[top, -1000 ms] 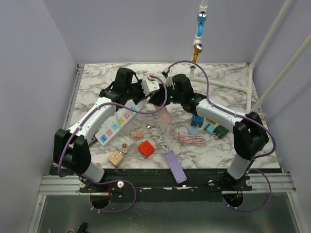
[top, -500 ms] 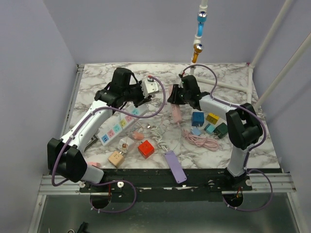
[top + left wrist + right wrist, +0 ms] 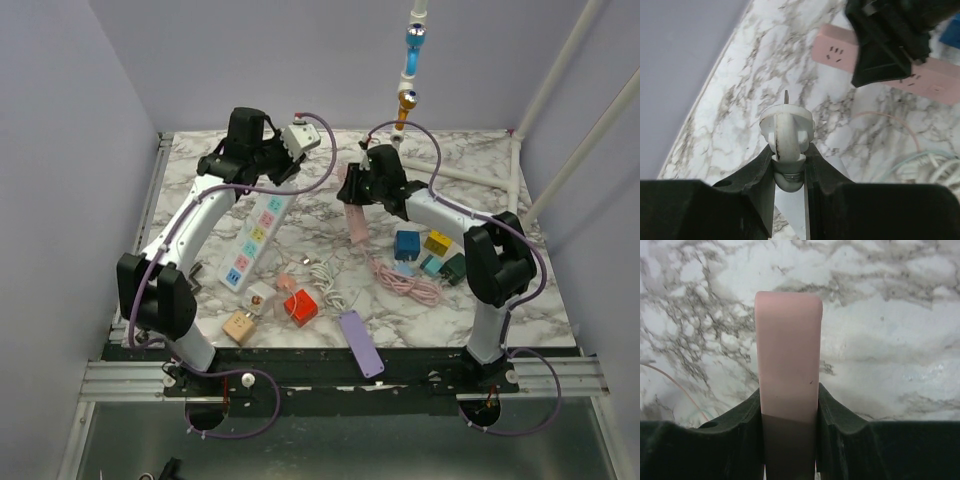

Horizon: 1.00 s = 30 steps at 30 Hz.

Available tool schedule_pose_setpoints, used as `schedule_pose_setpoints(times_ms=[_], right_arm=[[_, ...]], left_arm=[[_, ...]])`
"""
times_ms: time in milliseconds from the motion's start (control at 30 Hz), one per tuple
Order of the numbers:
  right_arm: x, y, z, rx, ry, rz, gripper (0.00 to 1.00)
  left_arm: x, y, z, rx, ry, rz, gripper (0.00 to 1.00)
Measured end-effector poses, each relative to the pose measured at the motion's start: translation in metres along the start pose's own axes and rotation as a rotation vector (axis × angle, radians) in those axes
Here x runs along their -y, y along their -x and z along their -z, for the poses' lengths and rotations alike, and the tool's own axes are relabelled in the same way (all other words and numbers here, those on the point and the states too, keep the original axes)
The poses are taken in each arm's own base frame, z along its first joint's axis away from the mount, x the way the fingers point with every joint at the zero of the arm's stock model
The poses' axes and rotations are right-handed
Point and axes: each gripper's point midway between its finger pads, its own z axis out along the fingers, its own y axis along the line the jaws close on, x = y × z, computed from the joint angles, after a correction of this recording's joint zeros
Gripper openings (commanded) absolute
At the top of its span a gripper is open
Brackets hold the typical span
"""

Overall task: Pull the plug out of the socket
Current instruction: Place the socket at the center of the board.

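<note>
**A:** Where's the plug, and what has hold of it?

**B:** The white plug (image 3: 786, 125) is free of the socket and held up over the far edge of the table (image 3: 500, 300), left of its middle. The left gripper (image 3: 788, 152) is clamped tight on its base. The right gripper (image 3: 789, 392) pinches the pink socket strip (image 3: 788, 350) across its width, near the middle of the far edge.

**A:** How will the plug handle?

**B:** I'd judge it light, rigid plastic. Its sides look smooth, so it might twist between the pads. Low on the body, away from the metal, looks like the right place to hold it.

**A:** Anything you can't make out?

**B:** Only one prong (image 3: 786, 96) shows, and the fingers cover the lower body. I can't tell whether a cord trails from it. The right wrist view shows only the strip's blank face, and its held part disappears between the fingers.
</note>
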Motion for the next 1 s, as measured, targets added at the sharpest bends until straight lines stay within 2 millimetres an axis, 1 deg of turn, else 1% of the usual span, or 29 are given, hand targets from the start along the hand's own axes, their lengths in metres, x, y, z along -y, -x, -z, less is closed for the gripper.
schedule_pose_setpoints(times_ms=[67, 100, 133, 167, 200, 267, 367, 433, 467, 500, 533, 633, 733, 833, 933, 1000], right_arm=[[-0.005, 0.017, -0.004, 0.033, 0.008, 0.012, 0.01], [-0.007, 0.025, -0.006, 0.048, 0.010, 0.018, 0.01], [-0.009, 0.032, -0.010, 0.062, 0.011, 0.022, 0.01], [-0.010, 0.039, -0.015, 0.073, 0.009, 0.026, 0.01], [-0.011, 0.044, -0.019, 0.080, 0.008, 0.030, 0.01], [-0.012, 0.054, -0.031, 0.096, 0.004, 0.039, 0.06], [-0.008, 0.059, -0.048, 0.097, -0.013, 0.044, 0.13], [-0.003, 0.054, -0.057, 0.082, -0.027, 0.043, 0.24], [0.000, 0.050, -0.062, 0.074, -0.034, 0.042, 0.28], [0.003, 0.045, -0.066, 0.064, -0.042, 0.040, 0.31], [0.006, 0.040, -0.069, 0.052, -0.051, 0.039, 0.37], [0.014, 0.029, -0.077, 0.028, -0.071, 0.037, 0.49], [0.018, 0.025, -0.081, 0.021, -0.082, 0.040, 0.58], [0.017, 0.028, -0.083, 0.027, -0.084, 0.040, 0.66], [0.015, 0.035, -0.084, 0.041, -0.079, 0.040, 0.73], [0.013, 0.038, -0.084, 0.048, -0.077, 0.038, 0.80]], left_arm=[[-0.032, -0.008, -0.006, -0.027, 0.068, 0.023, 0.00], [-0.044, -0.012, -0.008, -0.038, 0.093, 0.030, 0.00], [-0.052, -0.014, -0.010, -0.046, 0.109, 0.033, 0.00], [-0.068, -0.021, -0.014, -0.066, 0.138, 0.040, 0.00], [-0.078, -0.023, -0.016, -0.076, 0.158, 0.041, 0.00], [-0.098, -0.032, -0.023, -0.101, 0.191, 0.047, 0.00], [-0.116, -0.037, -0.035, -0.122, 0.222, 0.051, 0.00], [-0.126, -0.040, -0.044, -0.132, 0.235, 0.054, 0.00], [-0.132, -0.043, -0.050, -0.140, 0.244, 0.055, 0.00], [-0.135, -0.046, -0.053, -0.147, 0.249, 0.058, 0.03], [-0.137, -0.051, -0.058, -0.158, 0.253, 0.061, 0.08], [-0.141, -0.067, -0.071, -0.199, 0.256, 0.076, 0.34], [-0.146, -0.081, -0.083, -0.234, 0.254, 0.093, 0.47], [-0.144, -0.091, -0.087, -0.260, 0.245, 0.108, 0.55], [-0.141, -0.095, -0.087, -0.271, 0.241, 0.119, 0.57], [-0.139, -0.099, -0.088, -0.279, 0.236, 0.124, 0.60]])
